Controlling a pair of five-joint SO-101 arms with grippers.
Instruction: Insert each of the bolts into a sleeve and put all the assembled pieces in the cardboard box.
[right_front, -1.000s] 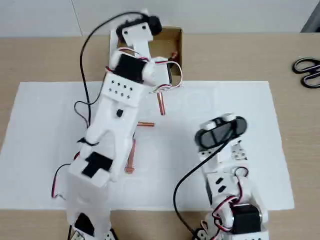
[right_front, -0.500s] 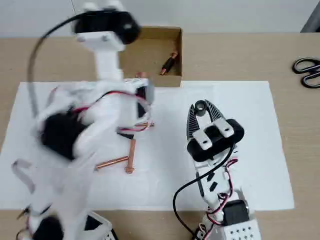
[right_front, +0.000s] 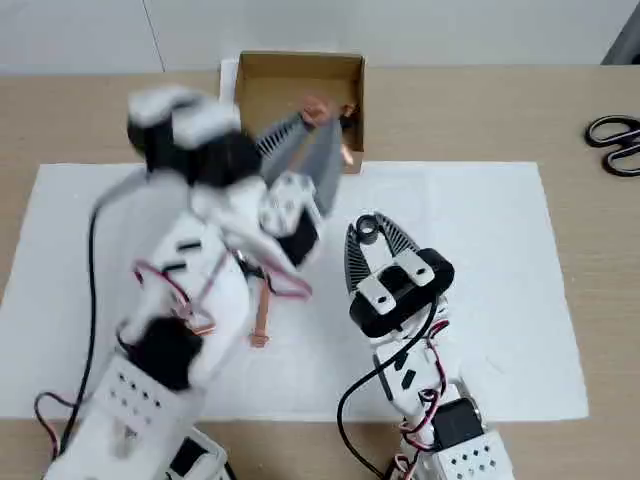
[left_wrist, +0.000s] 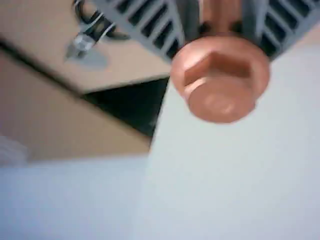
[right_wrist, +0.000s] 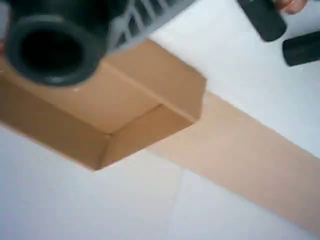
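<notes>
In the high view my left gripper (right_front: 328, 128) hangs over the front edge of the cardboard box (right_front: 262, 82), shut on a copper bolt (right_front: 318, 108). The left wrist view shows that bolt's hex head (left_wrist: 220, 80) sticking out between the grey fingers (left_wrist: 145, 20). My right gripper (right_front: 368, 224) stands over the white paper, shut on a black sleeve (right_front: 366, 228) whose bore (right_wrist: 52, 47) faces up. Another copper bolt (right_front: 262, 315) lies on the paper beside the left arm.
A white paper sheet (right_front: 500, 260) covers the table's middle. Scissors (right_front: 615, 140) lie at the far right edge. A short copper piece (right_front: 205, 326) shows under the left arm. Two black sleeves on the paper show in the right wrist view.
The left arm swung away from the box, back over the paper, and now holds a bolt up near the box's front. The right arm drifted left and slightly back with the sleeve.
</notes>
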